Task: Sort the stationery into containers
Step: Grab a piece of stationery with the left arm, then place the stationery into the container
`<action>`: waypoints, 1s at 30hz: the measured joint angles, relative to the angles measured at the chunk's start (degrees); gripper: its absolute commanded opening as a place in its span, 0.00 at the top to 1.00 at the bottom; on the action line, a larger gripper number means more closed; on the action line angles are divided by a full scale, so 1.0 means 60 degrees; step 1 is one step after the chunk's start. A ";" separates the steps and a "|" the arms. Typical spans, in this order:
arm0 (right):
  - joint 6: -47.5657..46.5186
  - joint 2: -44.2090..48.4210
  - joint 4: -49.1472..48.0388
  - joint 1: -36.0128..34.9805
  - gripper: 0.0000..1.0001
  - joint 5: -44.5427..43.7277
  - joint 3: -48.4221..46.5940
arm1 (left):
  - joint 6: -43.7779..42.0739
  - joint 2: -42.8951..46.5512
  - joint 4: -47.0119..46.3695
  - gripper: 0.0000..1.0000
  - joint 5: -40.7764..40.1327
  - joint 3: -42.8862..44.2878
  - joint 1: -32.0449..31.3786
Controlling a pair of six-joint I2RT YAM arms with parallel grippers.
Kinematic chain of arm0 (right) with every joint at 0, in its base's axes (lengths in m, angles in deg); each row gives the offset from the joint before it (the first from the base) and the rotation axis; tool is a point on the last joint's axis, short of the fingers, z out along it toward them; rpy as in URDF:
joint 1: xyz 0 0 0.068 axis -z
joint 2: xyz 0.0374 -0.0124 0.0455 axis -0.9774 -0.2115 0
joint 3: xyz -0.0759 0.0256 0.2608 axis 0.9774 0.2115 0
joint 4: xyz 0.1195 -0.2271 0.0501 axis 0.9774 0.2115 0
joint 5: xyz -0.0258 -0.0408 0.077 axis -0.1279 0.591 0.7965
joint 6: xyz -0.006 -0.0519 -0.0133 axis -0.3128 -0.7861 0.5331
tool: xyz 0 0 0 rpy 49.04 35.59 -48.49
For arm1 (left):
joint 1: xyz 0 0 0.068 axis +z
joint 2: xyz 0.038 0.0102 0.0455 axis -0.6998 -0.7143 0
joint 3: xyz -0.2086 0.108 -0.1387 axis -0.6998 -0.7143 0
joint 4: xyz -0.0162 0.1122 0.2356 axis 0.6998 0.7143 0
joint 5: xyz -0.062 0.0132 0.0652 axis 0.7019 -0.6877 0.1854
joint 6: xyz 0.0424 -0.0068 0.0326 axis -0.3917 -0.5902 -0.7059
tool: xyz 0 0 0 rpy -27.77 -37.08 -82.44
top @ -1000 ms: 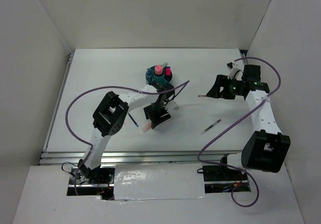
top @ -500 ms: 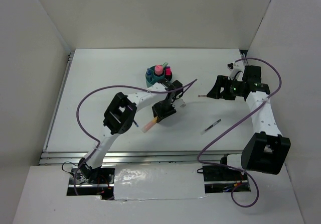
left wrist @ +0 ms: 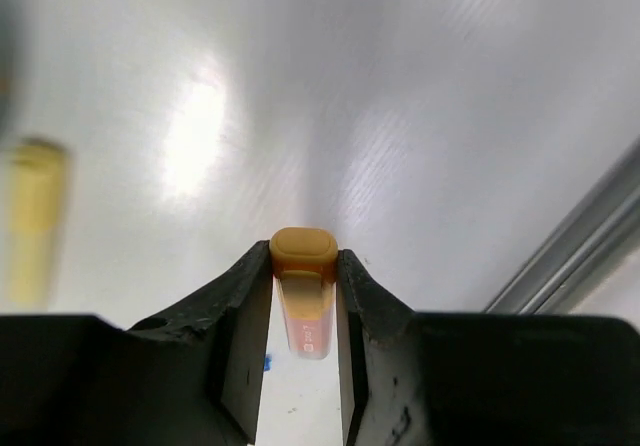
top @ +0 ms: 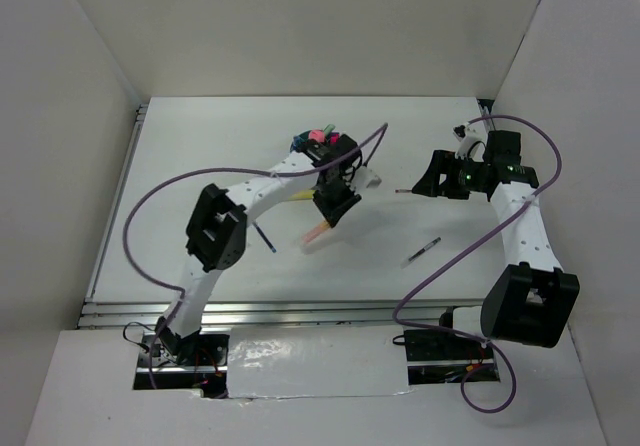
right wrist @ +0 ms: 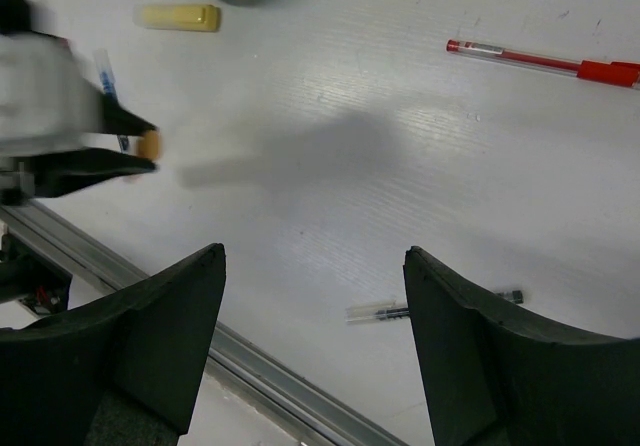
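My left gripper [top: 328, 216] is shut on an orange marker [left wrist: 303, 296], cap end pinched between the fingers, and holds it above the table; the marker [top: 314, 234] slants down-left from the jaws. The teal organizer [top: 318, 144] stands just behind, partly hidden by the left arm, with pink and red items standing in it. A yellow marker [right wrist: 180, 16] lies near it, and a blue pen [top: 265, 236] lies to the left. My right gripper [right wrist: 313, 253] hangs open and empty at the right [top: 425, 181], above a red pen [right wrist: 545, 61] and a black pen [top: 421, 252].
A metal rail [right wrist: 250, 356] runs along the table's near edge. White walls close in the table at the left, back and right. The left arm's purple cable [top: 365, 138] arcs over the organizer.
My left gripper has closed on the orange marker, lifted it off the table and carried it back and right, toward the organizer. The right arm has not moved.
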 measured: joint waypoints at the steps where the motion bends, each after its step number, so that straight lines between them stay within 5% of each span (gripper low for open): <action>1: 0.0000 0.0000 0.0000 0.0000 0.22 0.0000 -0.0004 | 0.0091 0.0586 -0.0441 1.00 0.0135 -0.0157 0.0047; 7: -0.0004 -0.0004 0.0004 0.0000 0.22 0.0000 -0.0004 | 0.0732 0.5023 -0.3934 1.00 0.0127 -0.1326 0.0856; 12: -0.0004 -0.0120 0.0004 -0.0011 0.22 0.0000 -0.0007 | 0.1351 0.7162 -0.7741 1.00 -0.0448 -0.3027 0.2313; 20: -0.0007 -0.0393 0.0011 -0.0044 0.22 -0.0022 -0.0018 | 0.3388 0.4419 -1.1111 1.00 0.1166 -0.2838 0.4681; 30: -0.0011 -0.0619 0.0015 -0.0055 0.22 -0.0091 -0.0051 | 0.4098 0.2040 -1.1366 1.00 0.2594 -0.1938 0.5220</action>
